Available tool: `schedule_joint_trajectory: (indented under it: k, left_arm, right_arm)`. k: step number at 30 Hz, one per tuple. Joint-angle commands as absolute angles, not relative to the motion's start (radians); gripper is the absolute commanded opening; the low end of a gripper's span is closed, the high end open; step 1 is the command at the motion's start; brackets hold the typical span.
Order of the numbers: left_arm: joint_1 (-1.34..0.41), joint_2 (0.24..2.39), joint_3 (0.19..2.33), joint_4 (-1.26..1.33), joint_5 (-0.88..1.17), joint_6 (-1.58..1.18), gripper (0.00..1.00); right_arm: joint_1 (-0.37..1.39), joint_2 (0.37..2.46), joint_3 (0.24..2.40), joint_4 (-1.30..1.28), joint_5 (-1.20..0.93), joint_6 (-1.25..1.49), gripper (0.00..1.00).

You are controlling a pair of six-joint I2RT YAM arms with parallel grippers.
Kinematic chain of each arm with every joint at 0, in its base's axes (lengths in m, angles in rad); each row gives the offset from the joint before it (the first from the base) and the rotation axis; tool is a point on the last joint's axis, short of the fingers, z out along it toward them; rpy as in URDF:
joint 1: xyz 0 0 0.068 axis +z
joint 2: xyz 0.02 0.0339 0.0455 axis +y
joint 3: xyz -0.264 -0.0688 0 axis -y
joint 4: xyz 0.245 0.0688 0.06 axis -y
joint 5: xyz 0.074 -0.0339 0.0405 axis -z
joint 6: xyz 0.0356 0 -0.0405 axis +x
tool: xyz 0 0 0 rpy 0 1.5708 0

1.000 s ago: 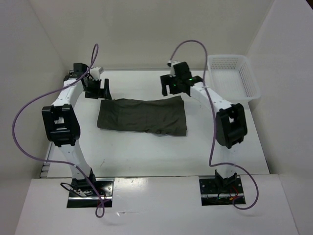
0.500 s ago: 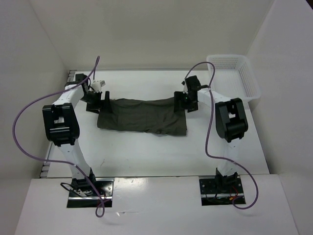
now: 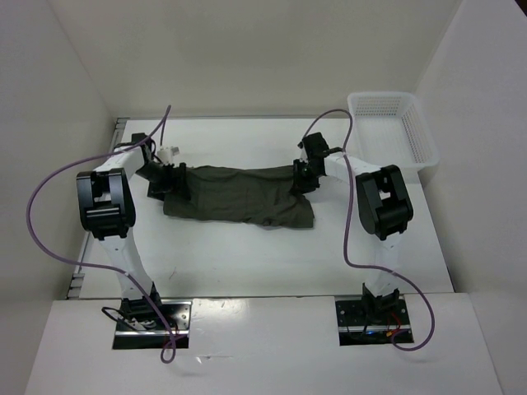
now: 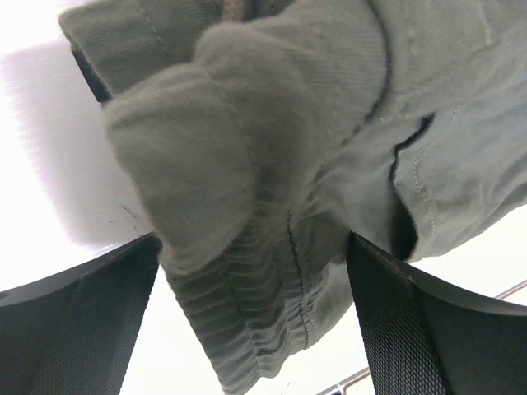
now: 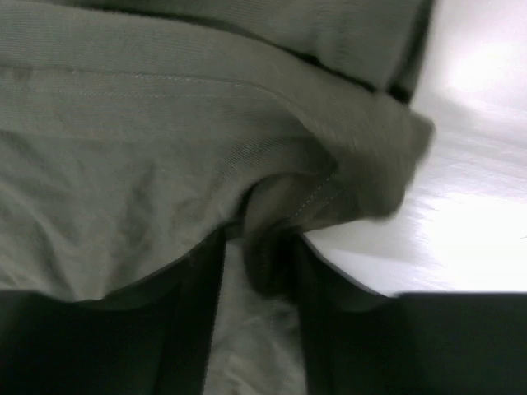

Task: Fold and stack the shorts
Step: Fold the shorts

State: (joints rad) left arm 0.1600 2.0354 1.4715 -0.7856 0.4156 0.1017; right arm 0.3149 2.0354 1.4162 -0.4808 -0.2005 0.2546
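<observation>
Shorts (image 3: 239, 196) lie folded in a long left-to-right strip mid-table (image 3: 247, 263). Left gripper (image 3: 167, 177) is at their far-left corner, fingers (image 4: 74, 337) wide apart, the ribbed waistband bunched between them and unpinched. Right gripper (image 3: 303, 175) is at the far-right corner, fingers (image 5: 193, 329) pinching a cloth fold. White basket (image 3: 394, 132) stands far right, apart.

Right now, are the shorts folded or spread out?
Folded once, it seems: the shorts lie as one narrow strip, no separate legs showing, and the left wrist view shows doubled layers.
</observation>
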Motion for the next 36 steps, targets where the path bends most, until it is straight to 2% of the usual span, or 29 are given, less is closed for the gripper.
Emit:
schedule_joint_trajectory:
  k: [1, 3, 4, 6, 7, 9, 10, 11, 15, 16, 24, 31, 36]
  left_arm:
    - [0.163, 2.140, 1.454, -0.796, 0.446, 0.123, 1.00]
    - [0.163, 2.140, 1.454, -0.796, 0.459, 0.123, 1.00]
    - [0.163, 2.151, 1.454, -0.796, 0.468, 0.133, 0.97]
    - [0.163, 2.151, 1.454, -0.805, 0.477, 0.143, 0.88]
    - [0.163, 2.151, 1.454, -0.805, 0.491, 0.143, 0.79]
    - [0.163, 2.151, 1.454, -0.805, 0.505, 0.143, 0.72]
    - [0.163, 2.151, 1.454, -0.814, 0.520, 0.143, 0.72]
    - [0.163, 2.151, 1.465, -0.815, 0.540, 0.152, 0.74]
    - [0.143, 2.142, 1.485, -0.824, 0.549, 0.152, 0.99]
    - [0.143, 2.141, 1.485, -0.824, 0.567, 0.152, 1.00]
    - [0.038, 2.141, 1.515, -0.833, 0.632, 0.161, 1.00]
    - [-0.067, 2.189, 1.557, -0.833, 0.632, 0.161, 1.00]
    - [-0.139, 2.302, 1.673, -0.822, 0.632, 0.130, 1.00]
  right_arm:
    - [0.331, 2.075, 1.370, -0.495, -0.229, 0.314, 0.29]
    - [0.331, 2.075, 1.359, -0.495, -0.213, 0.324, 0.14]
    - [0.331, 2.075, 1.371, -0.486, -0.213, 0.324, 0.00]
    - [0.331, 2.066, 1.391, -0.486, -0.213, 0.324, 0.00]
    - [0.331, 2.066, 1.402, -0.486, -0.213, 0.324, 0.00]
    - [0.321, 2.057, 1.437, -0.486, -0.174, 0.324, 0.00]
    - [0.308, 2.048, 1.451, -0.497, -0.154, 0.324, 0.00]
    - [0.295, 2.034, 1.474, -0.497, -0.108, 0.312, 0.00]
    - [0.236, 1.984, 1.496, -0.522, -0.066, 0.264, 0.00]
    - [0.210, 1.971, 1.496, -0.537, -0.066, 0.253, 0.00]
    - [0.141, 1.812, 1.443, -0.615, -0.091, 0.166, 0.00]
    - [0.130, 1.789, 1.658, -0.778, -0.118, 0.112, 0.00]
    - [0.247, 1.845, 1.781, -0.804, -0.127, 0.135, 0.00]
